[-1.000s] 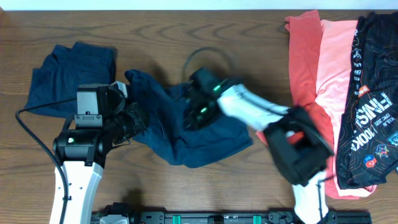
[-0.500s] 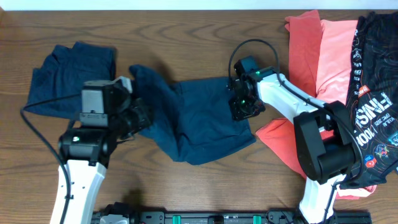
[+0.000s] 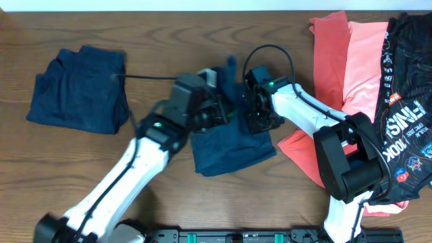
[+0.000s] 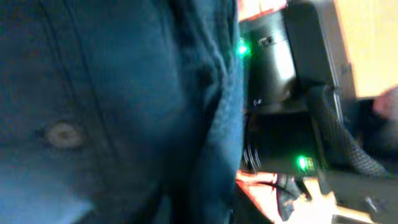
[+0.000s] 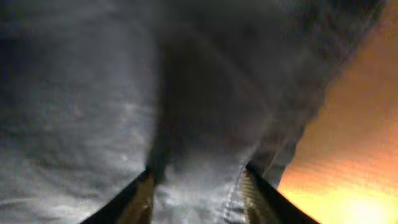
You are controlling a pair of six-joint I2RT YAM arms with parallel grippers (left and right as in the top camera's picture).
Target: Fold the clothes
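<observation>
A dark navy garment (image 3: 229,145) lies at the table's middle, its left part lifted and carried over to the right. My left gripper (image 3: 219,108) is opening on that lifted part. The left part of the left wrist view is filled with navy cloth (image 4: 112,93) and a button (image 4: 62,134), and the jaws are hidden. My right gripper (image 3: 255,116) is at the garment's right top edge, close to the left one. In the right wrist view the cloth (image 5: 199,124) bunches between its fingers (image 5: 198,186). A folded navy garment (image 3: 77,94) lies at the far left.
Coral-pink shirts (image 3: 337,61) and a black printed shirt (image 3: 405,101) lie spread at the right side, reaching the table's right edge. The right arm's black body with green light (image 4: 292,162) is close to the left wrist. Bare wood shows along the front left.
My left arm has swung from the left to the middle, carrying the navy garment's left part over onto its right part. The right gripper has moved to the garment's right edge.
</observation>
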